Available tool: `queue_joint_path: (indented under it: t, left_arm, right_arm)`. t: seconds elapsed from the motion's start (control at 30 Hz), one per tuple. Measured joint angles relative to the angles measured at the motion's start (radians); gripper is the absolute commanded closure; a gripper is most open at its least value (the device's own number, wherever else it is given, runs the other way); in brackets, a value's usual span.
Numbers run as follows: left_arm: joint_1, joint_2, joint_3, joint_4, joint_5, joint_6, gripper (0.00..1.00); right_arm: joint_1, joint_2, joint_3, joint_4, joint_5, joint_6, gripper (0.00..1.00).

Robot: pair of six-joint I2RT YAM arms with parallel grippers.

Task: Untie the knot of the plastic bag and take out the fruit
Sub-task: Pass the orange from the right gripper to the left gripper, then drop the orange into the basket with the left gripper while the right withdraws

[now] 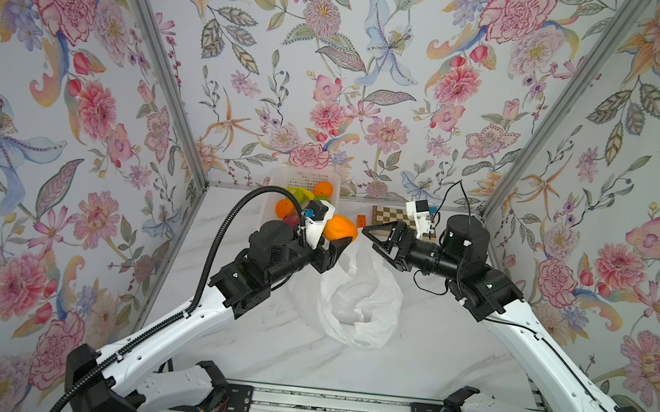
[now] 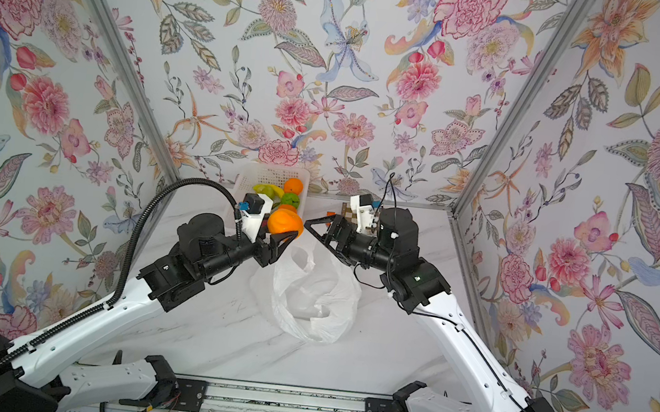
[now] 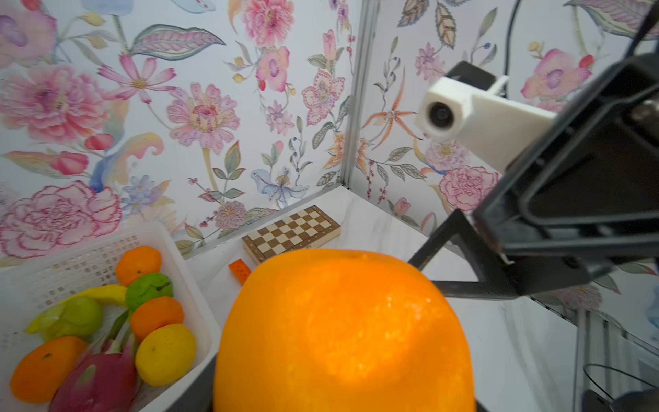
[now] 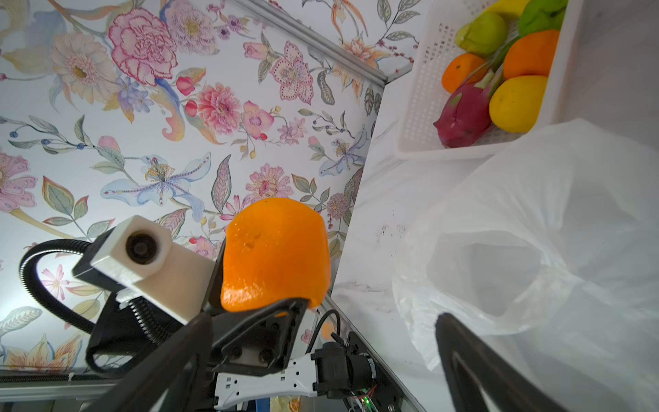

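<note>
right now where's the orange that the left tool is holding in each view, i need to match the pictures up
Top view: orange near the centre.
Top view: orange a little left of centre.
Left wrist: orange fills the bottom middle, very close.
Right wrist: orange left of centre, just below the middle.
Shared landmark: the white basket of fruit shows in all four.
</note>
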Motion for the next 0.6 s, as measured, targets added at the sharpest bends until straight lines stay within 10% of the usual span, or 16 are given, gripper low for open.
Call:
queue_joint_path:
  t: [0.6]
  left_arm:
    - [0.351,0.435,0.409,-0.401,-0.193,-0.308,0.57]
  right_arm:
    - [-0.054,-0.003,0.002,-0.005,0.09,-0.031,0.01]
